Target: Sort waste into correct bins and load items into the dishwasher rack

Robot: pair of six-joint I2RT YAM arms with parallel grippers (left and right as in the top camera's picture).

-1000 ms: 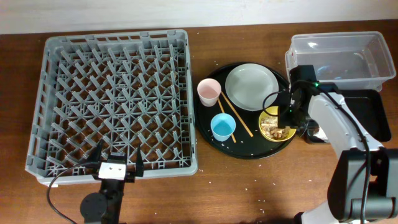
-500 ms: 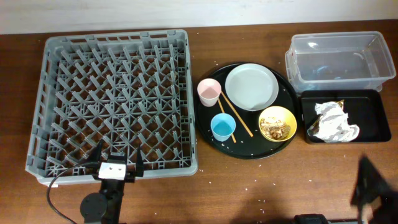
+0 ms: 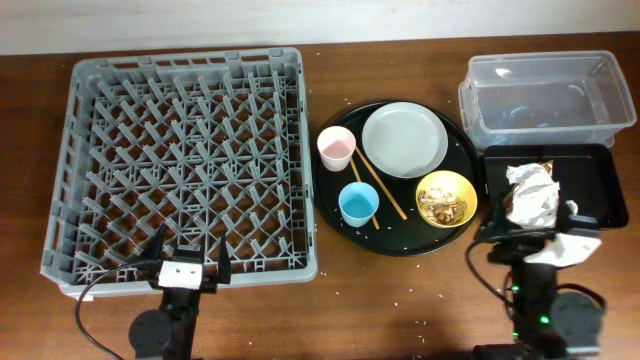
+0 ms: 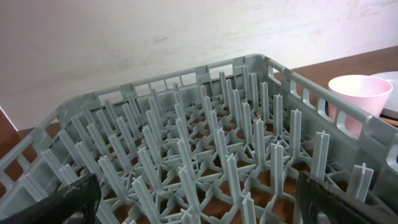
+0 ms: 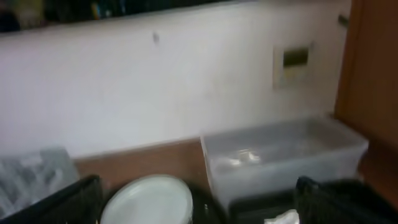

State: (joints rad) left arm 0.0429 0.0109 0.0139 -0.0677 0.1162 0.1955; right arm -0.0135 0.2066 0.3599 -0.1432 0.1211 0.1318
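Observation:
The grey dishwasher rack [image 3: 190, 160] fills the left and shows close up in the left wrist view [image 4: 205, 137]. A pink cup [image 3: 336, 148], blue cup [image 3: 359, 204], white plate [image 3: 404, 139], chopsticks [image 3: 375, 185] and a yellow bowl [image 3: 446, 198] with beige scraps sit on a round black serving tray [image 3: 400, 243]. The crumpled napkin [image 3: 530, 195] with a brown-gold wrapper bit lies in the shallow black tray [image 3: 600, 185]. The clear tub [image 3: 545, 95] stands behind it. My left gripper [image 3: 190, 255] is open at the rack's front edge. My right gripper [image 3: 525, 235] is open at the black tray's front edge.
The left wrist view shows the pink cup [image 4: 360, 93] past the rack's right wall. The right wrist view is blurred and shows the plate [image 5: 149, 199], the clear tub [image 5: 280, 155] and a bit of napkin [image 5: 283, 218]. Small crumbs dot the brown table.
My right arm has pulled back from over the yellow bowl to the table's front right. The napkin in the black tray is uncovered. The left arm has not moved.

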